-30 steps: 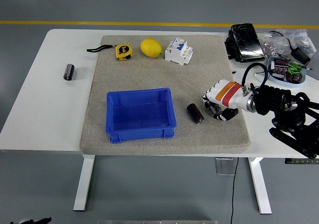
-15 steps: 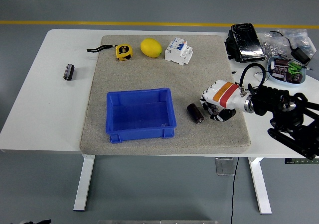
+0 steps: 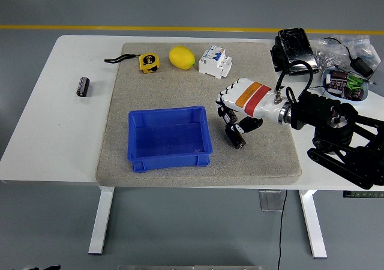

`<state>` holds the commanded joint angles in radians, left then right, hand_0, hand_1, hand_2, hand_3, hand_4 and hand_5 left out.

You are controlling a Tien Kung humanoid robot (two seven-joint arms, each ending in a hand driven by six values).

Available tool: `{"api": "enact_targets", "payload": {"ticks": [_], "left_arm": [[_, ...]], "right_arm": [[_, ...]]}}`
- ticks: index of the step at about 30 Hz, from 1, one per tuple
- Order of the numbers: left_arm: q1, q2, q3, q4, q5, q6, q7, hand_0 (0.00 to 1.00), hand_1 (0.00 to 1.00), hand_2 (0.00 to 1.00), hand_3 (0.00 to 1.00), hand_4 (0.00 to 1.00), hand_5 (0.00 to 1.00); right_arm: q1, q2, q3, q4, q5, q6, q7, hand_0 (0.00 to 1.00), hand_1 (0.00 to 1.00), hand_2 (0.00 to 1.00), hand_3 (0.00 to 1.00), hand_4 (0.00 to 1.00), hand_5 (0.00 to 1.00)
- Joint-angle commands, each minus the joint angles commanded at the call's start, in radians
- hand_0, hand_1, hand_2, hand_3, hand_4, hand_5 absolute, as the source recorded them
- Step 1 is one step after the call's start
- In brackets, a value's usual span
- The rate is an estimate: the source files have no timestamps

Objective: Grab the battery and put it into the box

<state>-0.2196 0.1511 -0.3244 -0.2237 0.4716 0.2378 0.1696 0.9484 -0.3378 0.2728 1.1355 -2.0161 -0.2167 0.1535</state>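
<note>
I have the right hand (image 3: 235, 105) over the battery (image 3: 235, 135), which lies on its side on the mat (image 3: 180, 84) just right of the blue box (image 3: 169, 138). The fingers (image 3: 228, 113) curl down around its upper end, but I can't tell from this view whether they are clamped on it or only hanging over it; the battery looks to me as if it rests on the mat. The left hand is out of view. My main worry is the shape: a smooth cylinder lying flat will roll if one finger touches before the others, and it could roll against the box wall or off toward the mat's near edge. A grip on one end only could also let it pivot and drop once I lift. The box rim sits close on the left, so a low carry may clip it and knock the battery loose. There is a second battery (image 3: 83, 86) far off on the bare tabletop (image 3: 66, 138) to the left; it's well out of this hand's way, so I'd ignore it.
</note>
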Motion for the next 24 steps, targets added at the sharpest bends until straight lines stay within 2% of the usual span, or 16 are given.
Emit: {"api": "enact_targets", "payload": {"ticks": [5,6,11,12,14,17,18,24], "left_arm": [[-0.002,0.002,0.004,0.001,-0.010,0.001,-0.004,0.716,0.705,0.749,0.615,0.627,0.496],[-0.001,0.003,0.002,0.001,-0.009,0.002,-0.003,0.716,0.701,0.748,0.614,0.627,0.497],[-0.003,0.003,0.007,0.001,-0.016,0.003,-0.004,0.716,0.701,0.748,0.614,0.627,0.497],[-0.004,0.004,0.008,0.000,-0.017,0.002,-0.004,0.717,0.701,0.748,0.615,0.627,0.497],[-0.004,0.004,0.009,0.000,-0.018,0.002,-0.005,0.717,0.701,0.748,0.615,0.627,0.497],[-0.005,0.005,0.010,0.001,-0.020,0.003,-0.006,0.717,0.701,0.748,0.615,0.627,0.497],[-0.005,0.005,0.010,0.001,-0.021,0.003,-0.006,0.716,0.700,0.748,0.616,0.627,0.497],[-0.007,0.008,0.009,0.001,-0.020,0.004,-0.006,0.716,0.696,0.747,0.616,0.627,0.497]], "right_arm": [[0.024,0.029,-0.035,0.054,0.003,0.021,-0.017,0.539,0.493,0.519,0.500,0.561,0.062],[0.030,0.038,-0.044,0.056,0.005,0.033,-0.021,0.593,0.615,0.697,0.678,0.696,0.168],[0.061,0.085,-0.088,0.054,-0.006,0.089,-0.027,0.593,0.615,0.697,0.678,0.696,0.168],[0.069,0.097,-0.097,0.051,-0.009,0.098,-0.029,0.724,0.733,0.806,0.875,0.838,0.228],[0.078,0.112,-0.104,0.044,-0.011,0.103,-0.028,0.724,0.733,0.806,0.875,0.838,0.228],[0.089,0.135,-0.108,0.022,-0.007,0.086,-0.016,0.724,0.733,0.806,0.875,0.838,0.228],[0.091,0.139,-0.107,0.019,-0.006,0.082,-0.014,0.744,0.763,0.864,0.943,0.924,0.260],[0.103,0.136,-0.088,0.020,0.002,0.076,-0.005,0.767,0.776,0.878,0.964,0.940,0.274]]}}
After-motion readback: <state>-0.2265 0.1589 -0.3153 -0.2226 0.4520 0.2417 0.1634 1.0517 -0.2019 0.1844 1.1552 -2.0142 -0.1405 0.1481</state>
